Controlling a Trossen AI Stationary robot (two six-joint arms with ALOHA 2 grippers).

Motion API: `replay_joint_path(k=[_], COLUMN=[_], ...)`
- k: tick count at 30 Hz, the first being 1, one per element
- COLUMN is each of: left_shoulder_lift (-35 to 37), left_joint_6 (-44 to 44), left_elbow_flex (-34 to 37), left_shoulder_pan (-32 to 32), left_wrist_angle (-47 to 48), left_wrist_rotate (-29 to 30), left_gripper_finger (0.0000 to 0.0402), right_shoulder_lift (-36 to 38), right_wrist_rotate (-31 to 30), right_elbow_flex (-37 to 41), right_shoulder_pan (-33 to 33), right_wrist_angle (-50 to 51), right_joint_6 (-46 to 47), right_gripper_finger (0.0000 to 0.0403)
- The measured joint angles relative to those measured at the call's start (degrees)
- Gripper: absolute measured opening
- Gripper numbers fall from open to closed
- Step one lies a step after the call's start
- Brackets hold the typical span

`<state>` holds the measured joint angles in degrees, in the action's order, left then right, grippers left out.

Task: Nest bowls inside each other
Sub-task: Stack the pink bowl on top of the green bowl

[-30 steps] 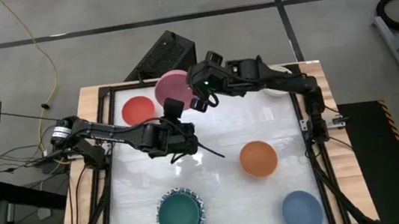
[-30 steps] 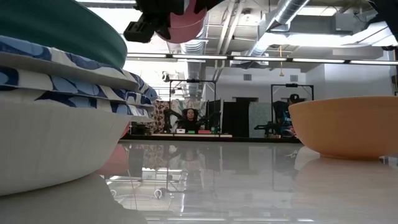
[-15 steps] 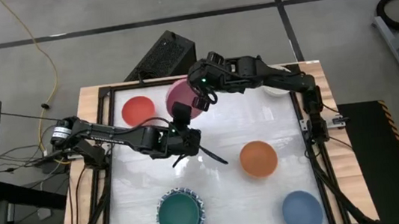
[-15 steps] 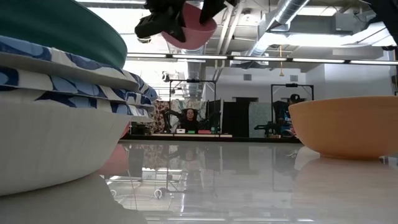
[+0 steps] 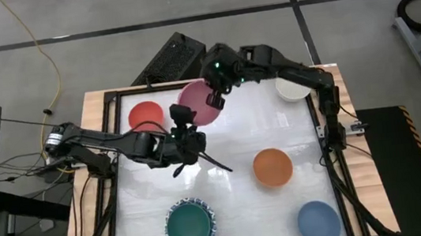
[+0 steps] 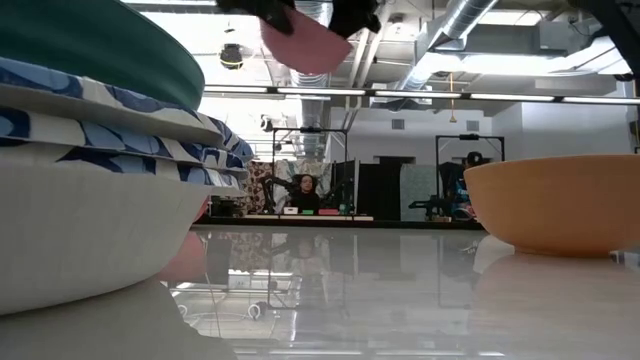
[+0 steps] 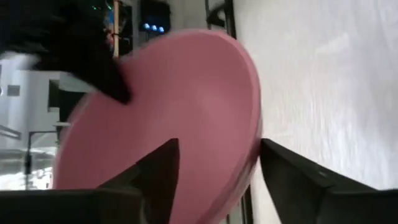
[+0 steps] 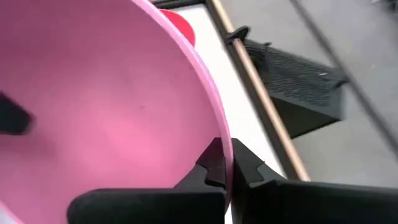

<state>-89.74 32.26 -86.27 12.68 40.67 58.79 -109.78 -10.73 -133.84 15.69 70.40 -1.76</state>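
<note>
Right gripper [image 8: 224,163] pinches pink bowl [image 5: 197,104] rim, lifted near worktop [image 5: 237,143] 12 o'clock for carrying; left gripper [image 7: 214,165] spread, straddling rim, letting go.

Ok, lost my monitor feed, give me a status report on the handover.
Right gripper shut on round pink bowl, aloft. Left gripper open beside its rim. Round red bowl waits nearby, nothing between.
</note>
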Motion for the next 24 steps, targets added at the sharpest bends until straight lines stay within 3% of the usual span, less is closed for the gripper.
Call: replay_joint_path(k=[5,10,17,24], left_shoulder_lift=[2.35,4.62,14.75,25.77], left_joint_6=[-3.87,-12.59,-24.22,-37.26], left_elbow_flex=[-3.75,-7.54,-8.62,-8.60], left_shoulder_pan=[0.41,-1.56,-3.70,-3.89], left_wrist_angle=[-1.11,-0.96,-0.62,6.32], left_wrist_rotate=[-1.74,-5.63,-14.45,-21.88], left_gripper_finger=[0.0246,0.0253,0.0253,0.0253], right_shoulder_lift=[-0.53,-2.96,-5.92,-5.82], right_wrist_rotate=[6.57,9.78,15.25,17.63], right_elbow_flex=[0.12,0.04,0.10,0.13], right_shoulder_pan=[4.36,5.95,8.13,8.42], right_wrist_angle=[1.42,0.84,5.16,11.91], right_joint_6=[0.05,0.49,0.07,-1.91], right_gripper_finger=[0.0008,0.0008,0.0008,0.0007])
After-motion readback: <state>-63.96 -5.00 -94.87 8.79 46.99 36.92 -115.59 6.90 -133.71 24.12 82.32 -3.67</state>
